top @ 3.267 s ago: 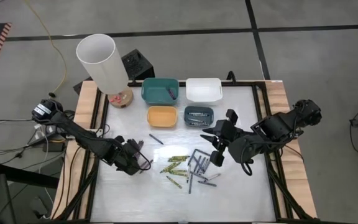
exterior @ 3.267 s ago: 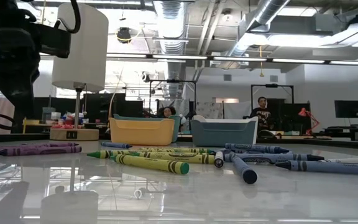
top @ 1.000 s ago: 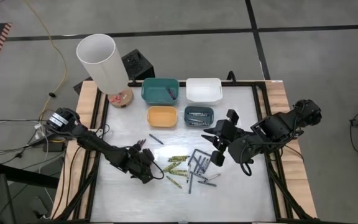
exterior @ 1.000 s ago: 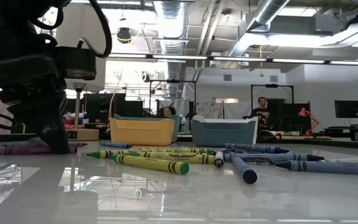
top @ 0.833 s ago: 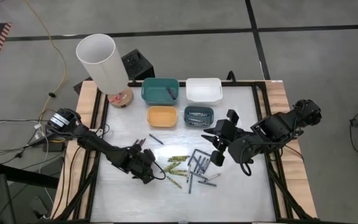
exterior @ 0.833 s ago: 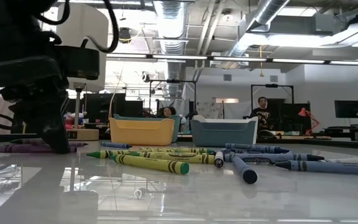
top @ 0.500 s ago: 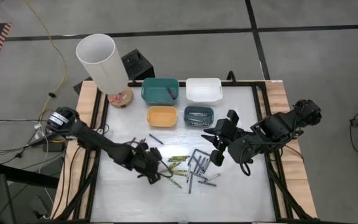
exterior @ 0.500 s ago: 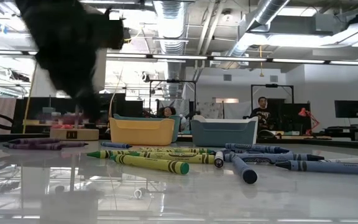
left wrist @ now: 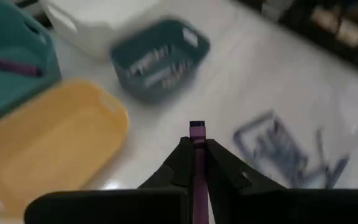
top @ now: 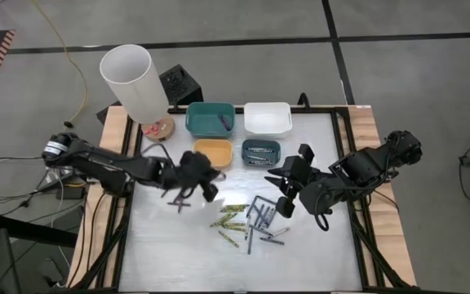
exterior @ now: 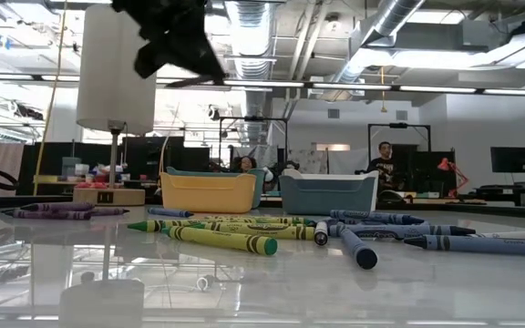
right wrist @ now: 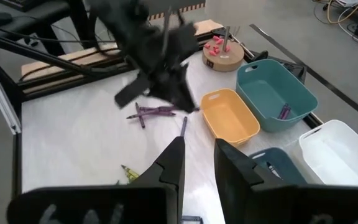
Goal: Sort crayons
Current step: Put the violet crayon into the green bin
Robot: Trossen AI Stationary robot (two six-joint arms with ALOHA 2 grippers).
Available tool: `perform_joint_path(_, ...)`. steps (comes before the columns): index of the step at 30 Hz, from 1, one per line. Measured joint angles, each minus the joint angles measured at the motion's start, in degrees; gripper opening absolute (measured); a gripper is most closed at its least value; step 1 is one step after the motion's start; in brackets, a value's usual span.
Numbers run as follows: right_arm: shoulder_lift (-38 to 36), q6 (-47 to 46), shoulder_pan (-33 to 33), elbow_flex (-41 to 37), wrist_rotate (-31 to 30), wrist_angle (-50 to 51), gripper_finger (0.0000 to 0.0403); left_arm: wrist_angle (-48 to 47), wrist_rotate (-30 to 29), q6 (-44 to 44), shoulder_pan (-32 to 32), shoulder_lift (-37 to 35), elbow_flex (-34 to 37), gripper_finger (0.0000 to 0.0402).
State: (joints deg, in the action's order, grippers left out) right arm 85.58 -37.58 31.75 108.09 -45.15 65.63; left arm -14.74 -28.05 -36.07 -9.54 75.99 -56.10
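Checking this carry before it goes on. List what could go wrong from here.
1. The left gripper pinches the purple crayon only near one end, so the crayon could slip or pivot out.
2. It is carried near the yellow bin, yet the only binned purple crayon lies in the teal bin; an early release could missort it.
3. The lamp stands beside the teal bin; the arm could brush it.

Bare tabletop (top: 157,245) lies open along the left and near sides; crayons (top: 251,220) clutter the middle; four bins (top: 239,131) and a lamp (top: 137,86) block the far edge
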Motion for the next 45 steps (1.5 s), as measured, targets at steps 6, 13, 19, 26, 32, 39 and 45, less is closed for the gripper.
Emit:
perform_joint_path(6, -0.03, -4.33, -0.43, -4.57, -5.86, -2.11, 0.0081, 15.42, 5.4, 6.06, 2.07, -3.97, 0.0, 0.001)
perform_joint_path(13, 0.02, -1.63, -4.03, -13.54, -7.54, -18.46, 0.0084, 35.3, 5.12, 18.01, 0.8, -9.99, -0.02, 0.001)
perform_joint_path(19, 0.02, 12.54, -10.45, -18.08, 4.96, -44.09, 0.0133, 45.46, 5.11, 25.7, -0.12, -12.44, -0.04, 0.001)
perform_joint_path(26, 0.02, 17.85, -17.17, -18.35, 14.04, -53.31, 0.0216, 48.28, 5.12, 29.41, -0.24, -12.75, -0.04, 0.001)
perform_joint_path(32, -0.04, 24.39, -19.47, -18.34, 15.54, -58.6, 0.0229, 48.34, 4.91, 31.24, 0.52, -12.49, -0.04, 0.001)
perform_joint_path(39, 0.0, 23.69, -23.83, -18.34, 22.78, -59.03, 0.0226, 48.5, 6.18, 31.57, 3.33, -12.49, -0.04, 0.001)
perform_joint_path(45, 0.0, 24.1, -25.38, -18.34, 26.05, -60.92, 0.0226, 48.34, 9.43, 30.45, 5.51, -12.07, -0.04, 0.001)
